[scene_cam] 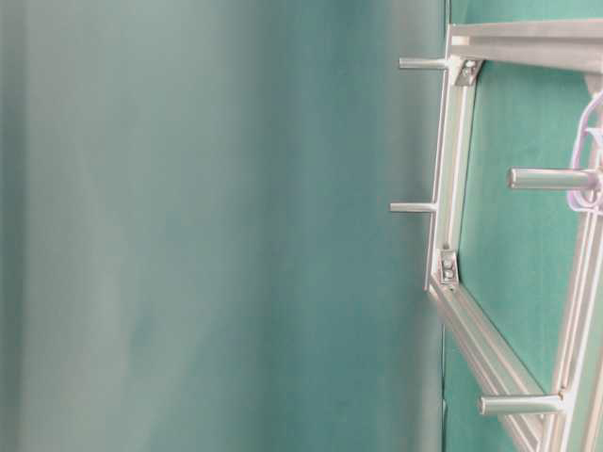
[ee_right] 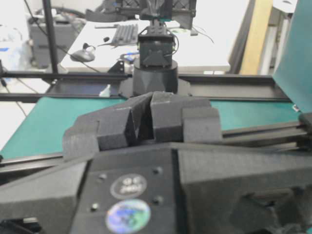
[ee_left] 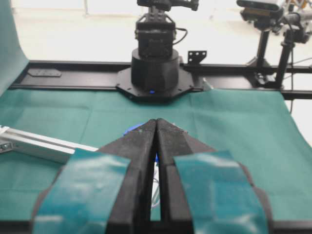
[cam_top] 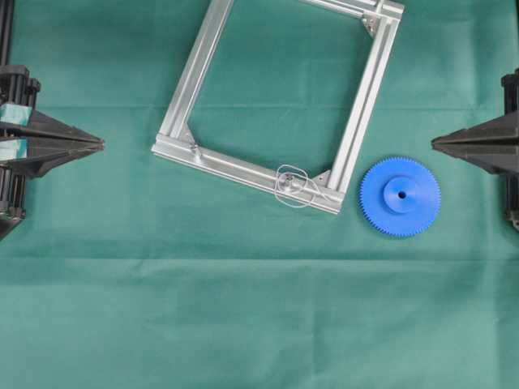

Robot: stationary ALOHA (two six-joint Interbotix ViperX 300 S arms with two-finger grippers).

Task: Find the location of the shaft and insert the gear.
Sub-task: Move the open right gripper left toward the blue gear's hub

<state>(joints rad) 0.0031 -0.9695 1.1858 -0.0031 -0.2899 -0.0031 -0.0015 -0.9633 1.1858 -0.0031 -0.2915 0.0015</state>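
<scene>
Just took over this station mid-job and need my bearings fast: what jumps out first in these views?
The bright blue toothed plastic gear lies flat on the green cloth, just right of the tilted aluminium frame. On the frame's lower rail stands the small silvery metal shaft, ringed by a pale wire loop. The left gripper and right gripper sit shut at the table's sides, holding nothing.

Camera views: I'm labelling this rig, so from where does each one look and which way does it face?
Overhead: looks straight down on the frame, shaft and gear; both end effectors at the edges.
Table-level: low, picture turned sideways, along the cloth at frame pegs; no robot.
Left wrist: behind the shut left end effector, facing the opposite arm's base.
Right wrist: likewise, behind the right end effector.
Shared: overhead and table-level show the frame.
</scene>
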